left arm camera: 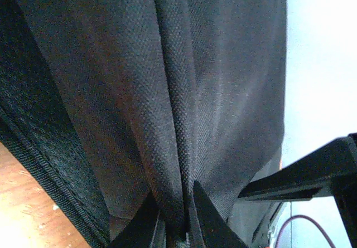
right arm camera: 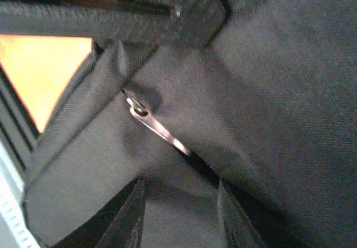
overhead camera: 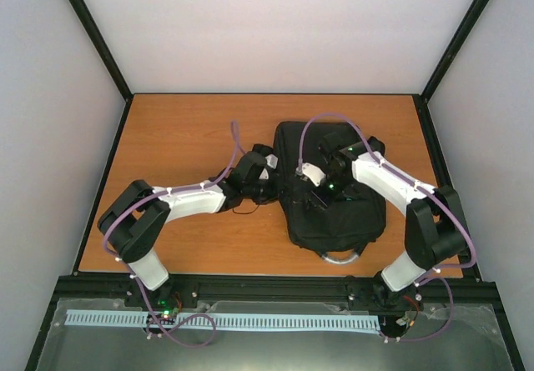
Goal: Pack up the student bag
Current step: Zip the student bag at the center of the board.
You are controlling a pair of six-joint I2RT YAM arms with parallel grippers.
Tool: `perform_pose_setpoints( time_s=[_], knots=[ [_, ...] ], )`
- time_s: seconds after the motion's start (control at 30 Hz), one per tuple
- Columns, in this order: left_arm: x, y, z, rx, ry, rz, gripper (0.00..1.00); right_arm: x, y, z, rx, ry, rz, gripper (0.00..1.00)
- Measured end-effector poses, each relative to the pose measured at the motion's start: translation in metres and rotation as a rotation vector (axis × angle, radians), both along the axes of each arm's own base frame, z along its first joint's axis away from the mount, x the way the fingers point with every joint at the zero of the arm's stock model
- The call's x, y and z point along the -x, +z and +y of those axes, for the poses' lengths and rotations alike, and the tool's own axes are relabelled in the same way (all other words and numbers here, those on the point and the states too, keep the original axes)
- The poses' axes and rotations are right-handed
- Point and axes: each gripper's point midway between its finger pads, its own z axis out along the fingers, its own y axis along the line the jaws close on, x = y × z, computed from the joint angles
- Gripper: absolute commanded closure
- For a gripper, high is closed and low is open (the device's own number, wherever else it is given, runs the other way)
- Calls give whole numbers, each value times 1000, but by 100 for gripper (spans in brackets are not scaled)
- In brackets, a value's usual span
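The student bag is a large black backpack lying flat on the right half of the wooden table. My left gripper is at the bag's left edge. In the left wrist view it is shut on a raised fold of the black fabric. My right gripper hovers over the middle of the bag. In the right wrist view it is open, fingers apart over the fabric and holding nothing. A silver zip pull lies just ahead of its fingertips, at the end of a partly open zip.
The bag's grey loop handle points toward the near table edge. Bare orange tabletop stretches to the left of the bag. Black frame posts and white walls enclose the table. A white slotted strip runs below the arm bases.
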Motion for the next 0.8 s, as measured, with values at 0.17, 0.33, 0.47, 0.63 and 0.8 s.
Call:
perform_pose_setpoints(
  time_s=[0.17, 0.33, 0.47, 0.63, 0.8],
  knots=[
    [9, 14, -3, 37, -16, -45, 99, 8, 12, 8, -62, 0, 28, 54],
    [12, 13, -3, 27, -8, -59, 99, 10, 10, 16, -92, -4, 101, 51],
    [12, 12, -3, 19, -3, -67, 99, 11, 11, 21, -123, -10, 146, 50],
    [12, 12, -4, 15, -3, -74, 99, 11, 17, 26, -163, -20, 183, 50],
    [12, 12, -4, 15, -2, -77, 99, 8, 21, 26, -211, -47, 235, 54]
  ],
)
